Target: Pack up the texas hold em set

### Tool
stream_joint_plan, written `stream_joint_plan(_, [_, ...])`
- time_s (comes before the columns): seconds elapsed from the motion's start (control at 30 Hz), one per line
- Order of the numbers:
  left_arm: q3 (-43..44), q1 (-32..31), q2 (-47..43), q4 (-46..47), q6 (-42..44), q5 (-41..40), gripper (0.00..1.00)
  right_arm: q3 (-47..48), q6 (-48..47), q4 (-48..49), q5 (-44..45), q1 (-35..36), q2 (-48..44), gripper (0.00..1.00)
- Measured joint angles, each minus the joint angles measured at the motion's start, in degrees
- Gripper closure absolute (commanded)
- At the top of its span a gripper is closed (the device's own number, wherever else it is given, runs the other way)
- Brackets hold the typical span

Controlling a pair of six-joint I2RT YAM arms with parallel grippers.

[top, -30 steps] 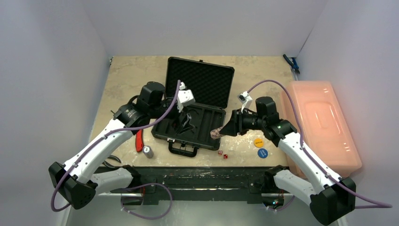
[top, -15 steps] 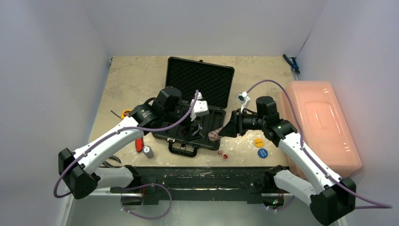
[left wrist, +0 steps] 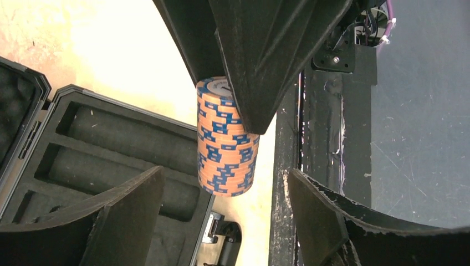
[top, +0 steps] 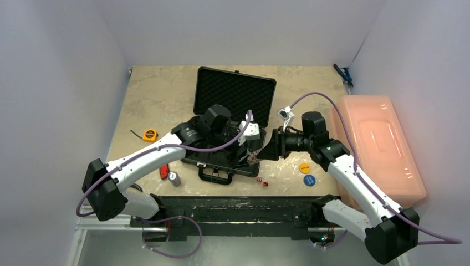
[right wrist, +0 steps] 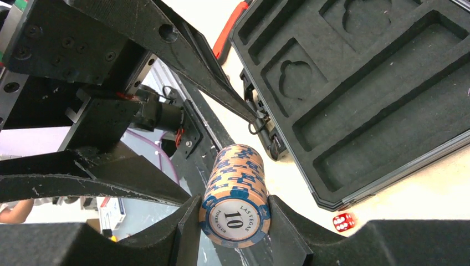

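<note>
The right end effector (right wrist: 235, 219) is gripping the chip stack (right wrist: 237, 194) near the case (right wrist: 377, 83); the left end effector (left wrist: 224, 176), open, is framing it. Next, probably: closing gently for a handover.

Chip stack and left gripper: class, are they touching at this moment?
Apart. The left wrist view shows a clear gap on each side between the chip stack and the fingers of the open left gripper.

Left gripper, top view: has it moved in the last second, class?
Yes. The left gripper swept right across the case, from its left half to its right edge, reaching the chip stack that the right gripper holds.
</note>
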Motion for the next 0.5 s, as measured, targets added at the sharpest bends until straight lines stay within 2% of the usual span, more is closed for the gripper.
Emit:
stream_joint_plan(0.17, [0.35,-0.96,1.05,1.79,-0.52,-0.07,0.26,0.00,0.22,0.09,-0.02,0.00,0.00,1.00])
stream_joint_plan(0.4, [0.35,-2.08,2.75,4.17,-1.86,-0.50,0.29,0.00,1.31,1.68,-0.55,0.00,0.00,1.00])
stream_joint_plan(0.5, [0.35,-2.43,3.32,5.05,-2.29,-0.76,0.36,0.00,1.55,2.19,-1.01,0.00,0.00,1.00])
